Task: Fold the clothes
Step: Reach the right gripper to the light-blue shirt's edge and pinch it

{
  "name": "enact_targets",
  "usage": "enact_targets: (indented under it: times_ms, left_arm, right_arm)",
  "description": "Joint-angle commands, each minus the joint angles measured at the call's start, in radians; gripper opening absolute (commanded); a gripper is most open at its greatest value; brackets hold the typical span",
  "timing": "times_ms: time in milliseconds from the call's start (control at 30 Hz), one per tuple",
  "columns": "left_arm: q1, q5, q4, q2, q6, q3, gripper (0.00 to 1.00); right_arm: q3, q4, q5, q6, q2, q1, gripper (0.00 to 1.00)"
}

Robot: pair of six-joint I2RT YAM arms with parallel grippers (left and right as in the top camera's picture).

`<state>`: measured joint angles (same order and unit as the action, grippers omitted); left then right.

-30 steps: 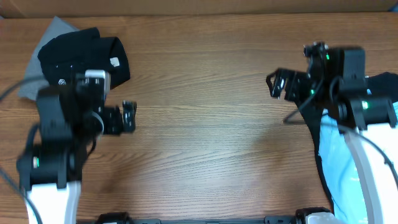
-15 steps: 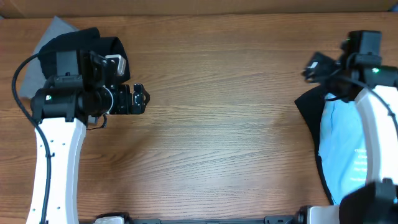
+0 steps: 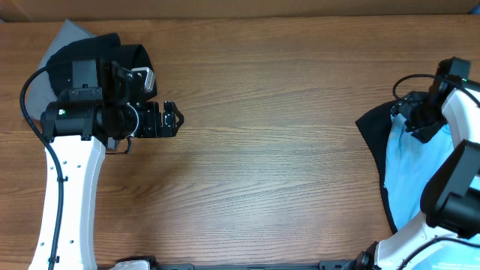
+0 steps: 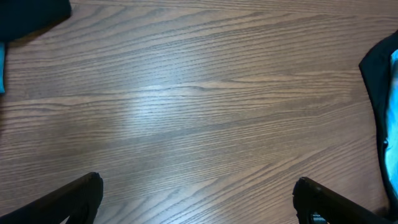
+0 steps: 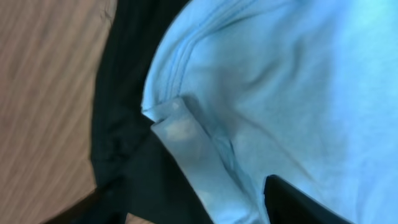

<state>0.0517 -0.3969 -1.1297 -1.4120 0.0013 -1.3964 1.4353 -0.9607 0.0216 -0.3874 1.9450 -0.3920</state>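
A light blue T-shirt [image 3: 412, 176] lies crumpled at the table's right edge on top of a black one [image 3: 370, 131]. My right gripper [image 3: 414, 112] is down on the pile's upper end. In the right wrist view its jaws [image 5: 186, 202] stand apart, with a folded blue hem [image 5: 186, 143] and black cloth [image 5: 130, 87] between them. A folded black T-shirt [image 3: 112, 56] rests on a grey one [image 3: 56, 49] at the far left. Just right of that stack my left gripper [image 3: 171, 118] is open, and only bare wood shows between its fingers [image 4: 78, 196].
The wooden table [image 3: 270, 150] spreads between the two arms. A brown wall runs along the far edge [image 3: 240, 7]. The left wrist view catches the black edge of the right-hand pile [image 4: 376, 81].
My right arm moved further right and came down onto the blue T-shirt, jaws narrowing. My left arm lowered and stretched forward, its gripper shifting slightly right.
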Motion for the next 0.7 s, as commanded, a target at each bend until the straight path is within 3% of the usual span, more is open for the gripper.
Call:
enact_targets:
  times_ms: [0, 67, 133, 267, 667]
  left_arm:
    - [-0.009, -0.01, 0.001, -0.004, -0.005, -0.027, 1.0]
    - [-0.009, -0.01, 0.003, -0.006, -0.004, -0.027, 1.0]
    - [-0.009, 0.0, 0.004, -0.007, -0.005, -0.027, 1.0]
    - [-0.009, 0.039, 0.001, -0.007, -0.005, -0.027, 1.0]
    - [-0.009, 0.039, -0.005, -0.007, -0.005, -0.027, 1.0]
  right_arm:
    - [0.01, 0.017, 0.002, -0.002, 0.031, -0.001, 0.62]
    - [0.0, 0.025, 0.002, -0.002, 0.047, -0.001, 0.52]
    - [-0.011, 0.035, 0.001, -0.002, 0.06, -0.001, 0.49]
    - [-0.009, 0.038, 0.0, -0.002, 0.058, -0.003, 0.04]
    - [0.298, -0.098, 0.065, 0.064, -0.164, 0.01, 0.04]
